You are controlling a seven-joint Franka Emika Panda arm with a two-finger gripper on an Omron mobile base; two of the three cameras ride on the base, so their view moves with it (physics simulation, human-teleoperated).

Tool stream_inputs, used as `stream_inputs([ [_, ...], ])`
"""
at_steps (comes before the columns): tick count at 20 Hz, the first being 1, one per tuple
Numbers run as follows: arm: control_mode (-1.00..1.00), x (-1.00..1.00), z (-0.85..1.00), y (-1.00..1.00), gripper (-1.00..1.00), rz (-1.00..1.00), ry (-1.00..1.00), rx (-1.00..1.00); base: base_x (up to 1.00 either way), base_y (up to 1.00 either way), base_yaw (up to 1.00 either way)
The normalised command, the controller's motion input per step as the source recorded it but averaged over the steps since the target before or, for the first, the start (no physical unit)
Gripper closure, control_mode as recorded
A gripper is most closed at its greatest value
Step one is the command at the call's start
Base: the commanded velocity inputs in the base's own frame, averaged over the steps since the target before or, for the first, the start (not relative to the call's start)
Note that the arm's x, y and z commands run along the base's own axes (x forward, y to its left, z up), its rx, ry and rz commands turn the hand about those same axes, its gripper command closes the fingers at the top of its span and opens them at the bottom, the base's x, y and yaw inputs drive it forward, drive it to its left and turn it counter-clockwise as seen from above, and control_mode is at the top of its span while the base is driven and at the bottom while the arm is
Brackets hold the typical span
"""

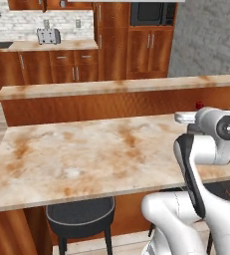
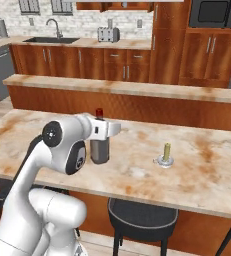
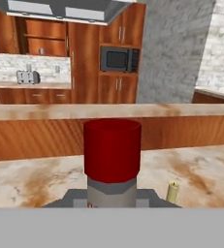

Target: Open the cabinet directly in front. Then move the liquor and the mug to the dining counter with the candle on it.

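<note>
A white robot arm holds the liquor point(image 2: 99, 145) over the dining worktop point(image 2: 197, 175), its hand point(image 2: 100, 131) pinching the bottle high on the body, just under the red cap. In the hand view the cap point(image 3: 112, 150) rises directly in front of the hand, with the candle point(image 3: 172, 192) low and off to one side beyond it. From the right base view the bottle hangs upright below the hand; whether its base touches the marble slab cannot be told. The candle point(image 2: 166, 153) stands apart from the bottle on the same slab, which marks this as the correct worktop.

The step in hand appears to be setting the bottle down. Done well, that means lowering straight, keeping the bottle vertical until the base sits flat, then letting go without a sideways nudge, since a tall bottle held near its top tips easily. The hand should lift clear of the cap before swinging away, and keep wide of the candle. The mug looks yet to be fetched.
</note>
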Motion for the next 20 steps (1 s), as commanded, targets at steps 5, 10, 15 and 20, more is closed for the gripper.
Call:
stream_inputs([
  [5, -1.0, 0.45, -0.37, -0.35, 1.0, 0.05, -0.01, 0.0, 0.0, 0.0, 0.0],
  [10, -1.0, 0.35, -0.77, -0.02, 1.0, 0.05, 0.01, 0.0, 0.0, 0.0, 0.0],
  [15, -1.0, 0.51, -0.36, -0.01, 1.0, 0.02, 0.0, 0.07, 0.0, 0.0, 0.0],
  [20, -1.0, 0.61, -0.02, -0.06, 1.0, 0.0, 0.0, 0.02, 0.0, 0.0, 0.0],
])
